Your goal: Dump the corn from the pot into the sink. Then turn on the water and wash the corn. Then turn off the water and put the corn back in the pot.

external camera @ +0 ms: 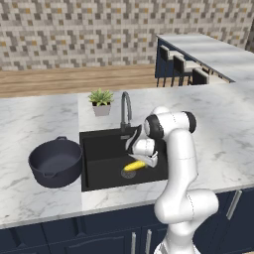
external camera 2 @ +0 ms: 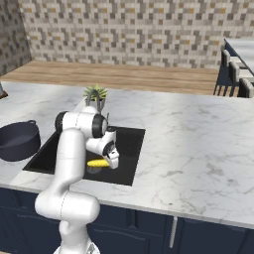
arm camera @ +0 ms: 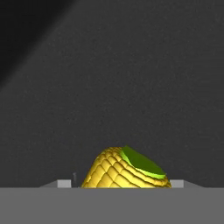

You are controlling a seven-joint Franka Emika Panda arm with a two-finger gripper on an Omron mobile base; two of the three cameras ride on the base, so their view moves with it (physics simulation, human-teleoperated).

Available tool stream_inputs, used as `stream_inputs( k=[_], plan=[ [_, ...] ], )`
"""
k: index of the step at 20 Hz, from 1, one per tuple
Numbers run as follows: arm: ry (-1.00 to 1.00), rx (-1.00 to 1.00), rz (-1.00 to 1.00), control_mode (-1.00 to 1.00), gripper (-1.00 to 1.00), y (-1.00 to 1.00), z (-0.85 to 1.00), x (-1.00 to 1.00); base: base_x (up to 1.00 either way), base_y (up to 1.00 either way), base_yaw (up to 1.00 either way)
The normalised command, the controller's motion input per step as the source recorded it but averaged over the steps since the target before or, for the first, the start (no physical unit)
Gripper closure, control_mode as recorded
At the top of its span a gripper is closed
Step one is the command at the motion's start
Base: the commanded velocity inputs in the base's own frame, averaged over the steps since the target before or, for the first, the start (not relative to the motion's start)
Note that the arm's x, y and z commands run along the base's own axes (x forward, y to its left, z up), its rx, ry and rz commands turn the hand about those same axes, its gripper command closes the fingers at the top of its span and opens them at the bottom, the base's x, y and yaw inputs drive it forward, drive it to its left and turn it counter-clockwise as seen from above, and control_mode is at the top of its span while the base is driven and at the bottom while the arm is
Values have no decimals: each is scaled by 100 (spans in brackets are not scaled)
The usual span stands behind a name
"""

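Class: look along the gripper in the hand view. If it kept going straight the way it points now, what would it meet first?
The gripper already has the corn between its fingers, so the corn lies first in line. Beyond it, the dark floor of the sink would probably come next; how far off is unclear.

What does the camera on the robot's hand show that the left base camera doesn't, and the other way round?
Hand view alone: the green end of the corn, seen close against the dark sink floor. Left base view alone: the pot on the counter, the faucet, the small plant. Both show the corn at the gripper, inside the sink.
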Motion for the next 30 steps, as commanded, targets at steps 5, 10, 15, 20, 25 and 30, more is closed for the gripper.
stream_inputs(
  k=[5, 10, 15, 20, 25, 30],
  plan=[
    [0, -6, 0, -100, 100, -22, 22, -22, 0, 0, 0],
    [0, -2, 0, -100, 100, -22, 47, -3, 0, 0, 0],
    [0, 0, 0, -100, 100, -18, 60, 0, 0, 0, 0],
    [0, -1, 0, -100, 100, -29, 29, -2, 0, 0, 0],
    [0, -1, 0, -100, 100, -29, 38, -5, 0, 0, 0],
    [0, 0, 0, -100, 100, -14, 56, 0, 0, 0, 0]
  ],
)
